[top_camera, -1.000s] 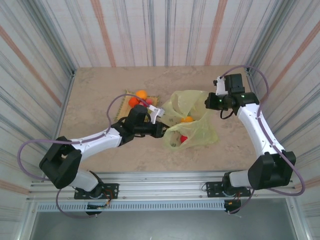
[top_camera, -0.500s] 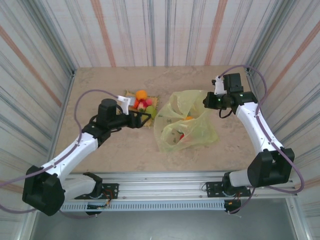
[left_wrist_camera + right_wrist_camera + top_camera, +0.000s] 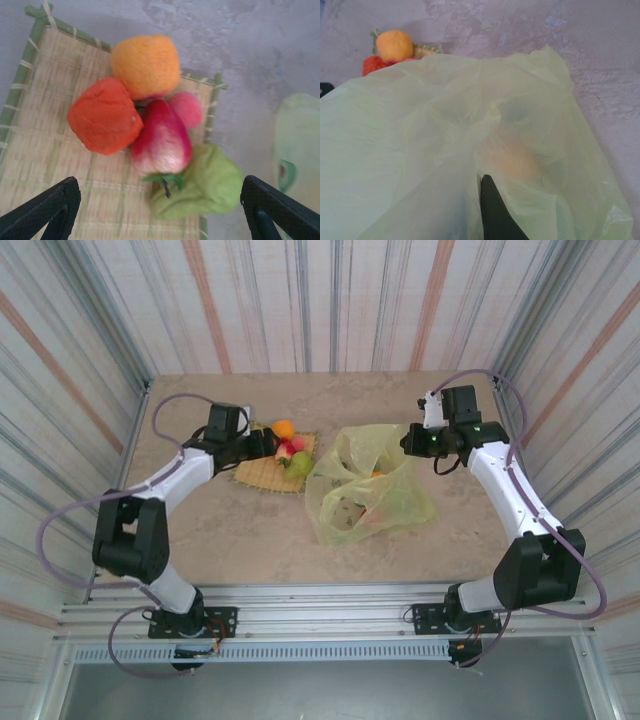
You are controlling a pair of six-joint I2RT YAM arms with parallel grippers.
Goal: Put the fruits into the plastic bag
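The left jaws are hanging wide apart and empty over the straw mat (image 3: pixel 40 150). The heap of fruits (image 3: pixel 150 125) is sitting right beneath them, between the two tips. Across the counter (image 3: pixel 250 530), the right jaws are clenched, and they seem to be pinching a fold of the plastic bag (image 3: pixel 375 490) at its rim and holding that side up. At least one fruit is showing through the film just ahead of those jaws.

The heap worries me most. The orange fruit (image 3: pixel 145 65), the red fruit (image 3: pixel 105 117) and the pink-red fruit (image 3: pixel 162 137) are all pressing against each other. Closing on one could catch a neighbour as well, or squeeze it out sideways. The green fruit (image 3: pixel 200 182) is lying at the mat's edge, nearer the right-hand tip, so a nudge could roll it onto the counter and out of easy reach.

The bag is the other weak spot. The film looks thin and slippery, and it could slide out of the right jaws. If it does, the mouth will be sagging shut just as a fruit is arriving, and the fruit may land on top of the bag and roll away. A tug on the rim could also tip out whatever is already lying inside.
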